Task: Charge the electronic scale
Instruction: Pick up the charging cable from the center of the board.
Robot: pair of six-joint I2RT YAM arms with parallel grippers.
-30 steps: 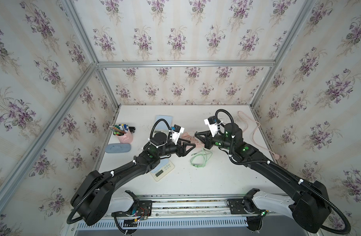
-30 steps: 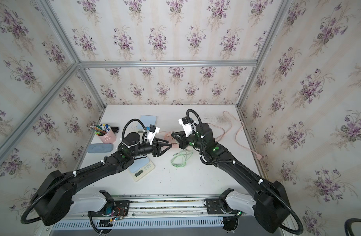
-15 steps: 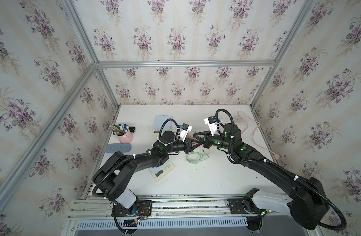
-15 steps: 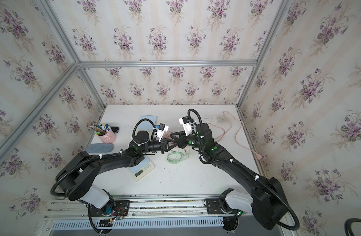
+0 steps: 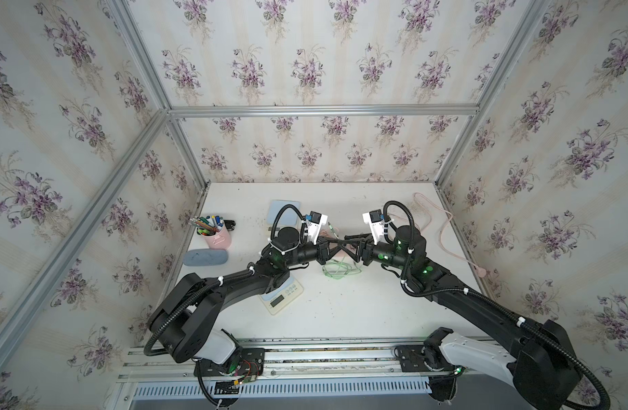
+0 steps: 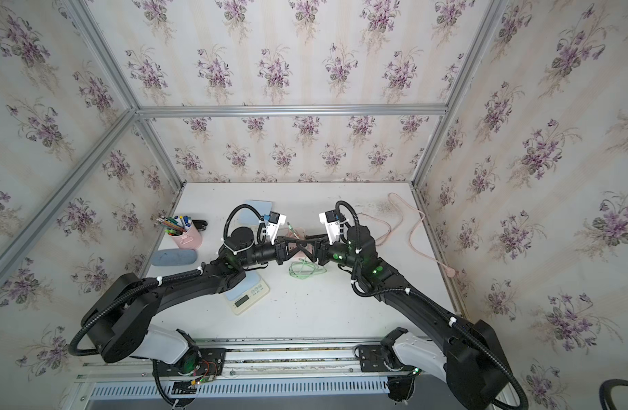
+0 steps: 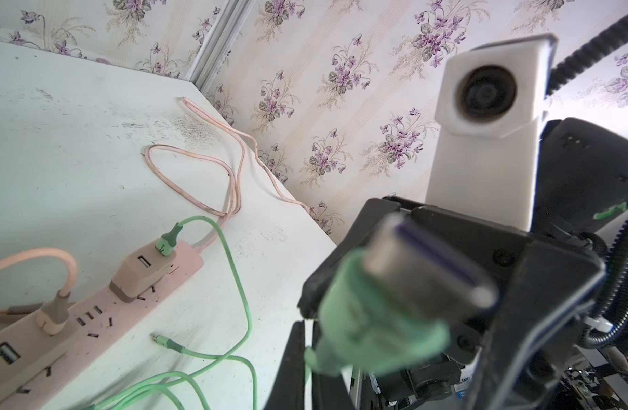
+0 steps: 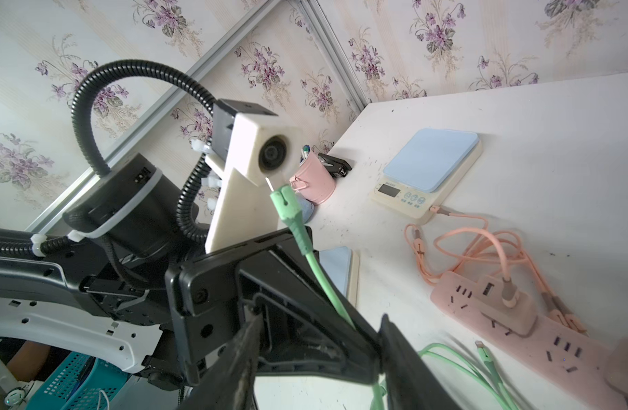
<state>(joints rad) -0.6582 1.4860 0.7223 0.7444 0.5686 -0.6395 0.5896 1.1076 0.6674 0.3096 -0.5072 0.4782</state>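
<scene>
My left gripper (image 5: 342, 244) is shut on the green cable just below its plug (image 7: 383, 319), whose metal tip points at the left wrist camera. My right gripper (image 5: 353, 245) faces it tip to tip; in the right wrist view its fingers (image 8: 241, 362) stand open on either side of the left fingers, off the cable. The plug (image 8: 287, 209) pokes out past the left fingers. The cable's other end sits in a charger (image 7: 145, 273) on the pink power strip (image 7: 92, 312). A blue-topped scale (image 5: 284, 296) lies under my left forearm; another scale (image 8: 426, 174) at the back has a pink cable plugged in.
Green cable loops (image 5: 341, 268) and a loose green connector (image 8: 483, 351) lie below the grippers. A pink cable (image 5: 444, 230) snakes along the right wall. At the left stand a pink pen cup (image 5: 216, 236), a blue case (image 5: 205, 257) and a small black object (image 5: 229, 223).
My left gripper moved right to meet the right one and shut on the green cable just below its plug. The right gripper, shut on the plug before, has opened.
</scene>
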